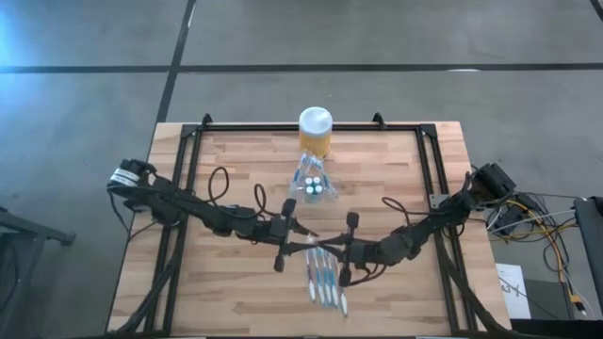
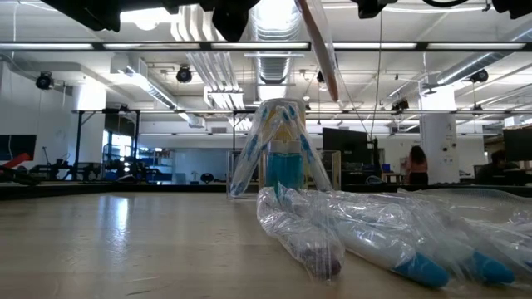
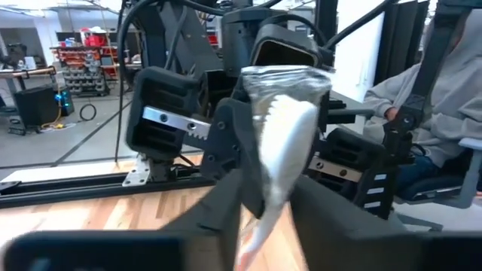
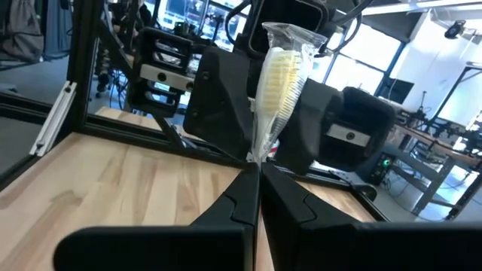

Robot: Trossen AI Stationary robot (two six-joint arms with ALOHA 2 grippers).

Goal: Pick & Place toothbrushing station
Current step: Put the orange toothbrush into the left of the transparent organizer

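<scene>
The toothbrushing station [image 1: 313, 181] is a small clear holder on the table, just in front of the yellow jar with a white lid [image 1: 316, 130]. Blue-handled brushes lean in it, which also shows in the low view [image 2: 276, 149]. My left gripper [image 1: 303, 232] and my right gripper [image 1: 329, 247] meet nose to nose near the table's middle. Only the right one is shut on one clear-wrapped toothbrush [image 4: 277, 75], held above the table. Its handle [image 2: 317, 46] slants down from the top of the low view. More wrapped toothbrushes [image 1: 325, 281] lie in a pile near the front edge. My left gripper is closing on the wrapped toothbrush [image 3: 280, 162] between its two fingers, coming level from the table's left. The wrap's end [image 3: 286, 75] stands beyond the fingers, close to the right gripper. The brush is clear of the table. My right gripper pinches the wrapped toothbrush just below its bristle head [image 4: 265, 143] between its two fingers, coming level from the table's right. The head and the wrap's end [image 4: 290, 34] stand up beyond the fingertips, in front of the left gripper. The brush is clear of the table.
The pile of wrapped brushes [image 2: 391, 237] lies right under and in front of the two grippers. A black frame [image 1: 311, 125] runs along the table's far and side edges. Bare wood lies to the left [image 1: 217, 282] and right [image 1: 405, 179]. People sit in the room behind.
</scene>
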